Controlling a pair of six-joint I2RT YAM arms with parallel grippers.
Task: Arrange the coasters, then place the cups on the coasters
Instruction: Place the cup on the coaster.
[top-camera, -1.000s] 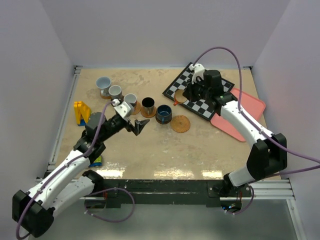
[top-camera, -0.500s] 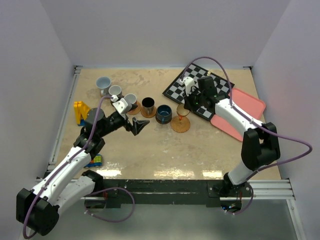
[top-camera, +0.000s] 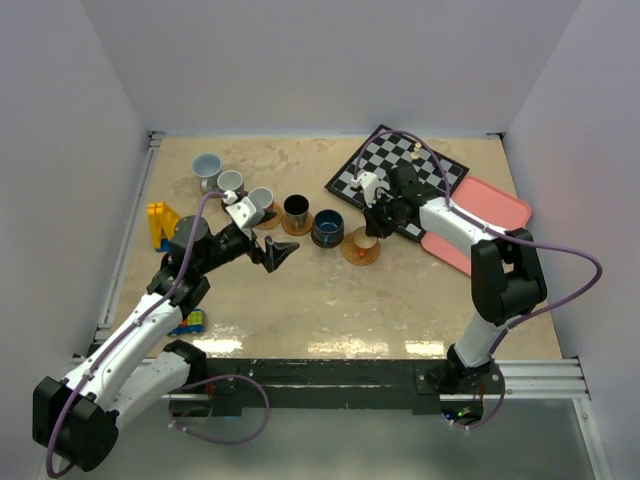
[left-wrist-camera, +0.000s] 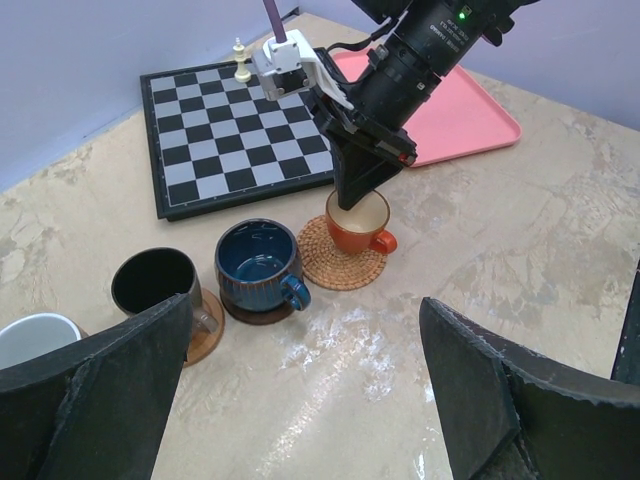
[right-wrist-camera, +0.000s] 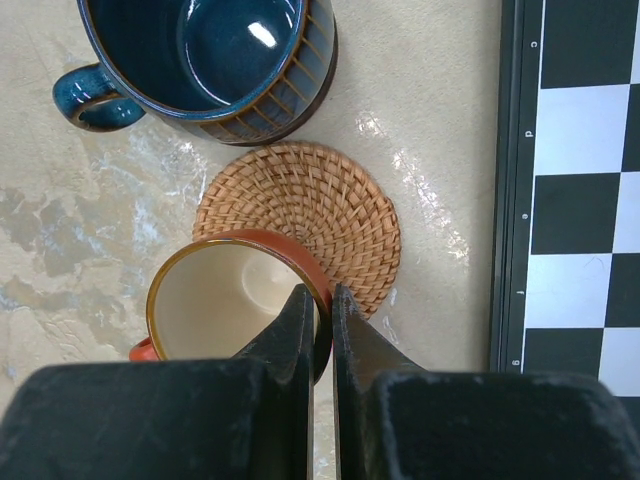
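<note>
My right gripper (top-camera: 371, 224) is shut on the rim of the orange cup (right-wrist-camera: 225, 305), one finger inside it and one outside. It holds the cup over the woven coaster (right-wrist-camera: 310, 215); whether the cup rests on it I cannot tell. To its left the dark blue cup (left-wrist-camera: 260, 262) stands on a dark brown coaster (left-wrist-camera: 250, 312). The black cup (left-wrist-camera: 155, 283) is on a tan wooden coaster (left-wrist-camera: 203, 335). Further left in a row are the white cup (top-camera: 261, 198), grey-white cup (top-camera: 231, 182) and pale blue cup (top-camera: 206, 165). My left gripper (top-camera: 275, 253) hangs open and empty in front of the row.
A chessboard (top-camera: 400, 185) with a white chess piece (top-camera: 415, 150) lies at the back right, close behind the woven coaster. A pink tray (top-camera: 495, 215) sits beside it at the right. A yellow toy (top-camera: 163, 222) and a small blue-green block (top-camera: 190, 322) are at the left.
My right gripper has come off the chessboard area toward the near side, carrying the orange cup down to the woven coaster. The left arm shifted slightly and stays open.
</note>
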